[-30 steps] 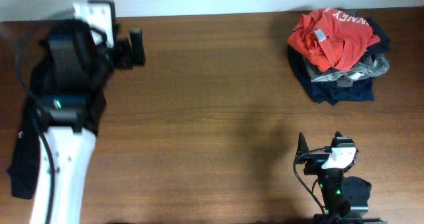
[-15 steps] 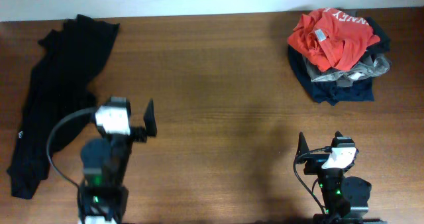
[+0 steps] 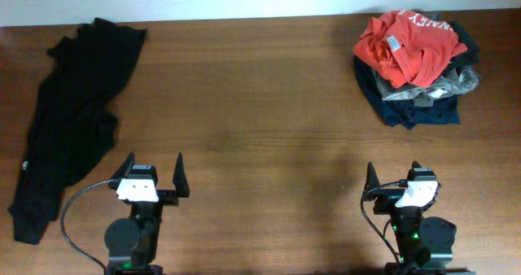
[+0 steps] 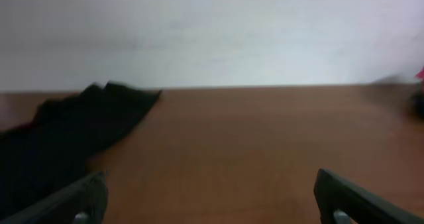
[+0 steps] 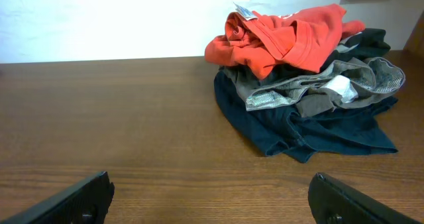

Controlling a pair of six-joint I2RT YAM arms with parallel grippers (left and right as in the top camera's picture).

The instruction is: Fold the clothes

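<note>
- The left claw (image 3: 155, 171) has pulled back: a second ago its arm reached out over the far-left part of the tabletop (image 3: 260, 128). Now it is still moving back at the near edge, released and holding nothing.
- With the arm out of the way, the black garment (image 3: 69, 120) is in plain sight. It lies as a long, rumpled strip down the left side of the tabletop, from the far edge towards the near-left corner, well apart from both claws.
- The left wrist view is blurred, so I cannot say for certain, but the black garment looks laid out rather than neatly folded. Its edges are uneven and it is still at full length.
- The right claw (image 3: 392, 176) has not shifted over the same second. It rests at the near-right edge, fingers spread wide and empty.
- The orange-red T-shirt (image 3: 407, 43) has also stayed put. It is crumpled on top of the pile at the far-right corner, with its white neck label and some lettering showing.
- Beneath it in the pile are a grey-green garment (image 3: 448, 84) and a dark navy garment (image 3: 415, 108), both bunched up and untouched.
- For the task, this reads as a pause between pieces: one garment has been set aside on the left, both claws are free, and the pile on the right has yet to be worked.
</note>
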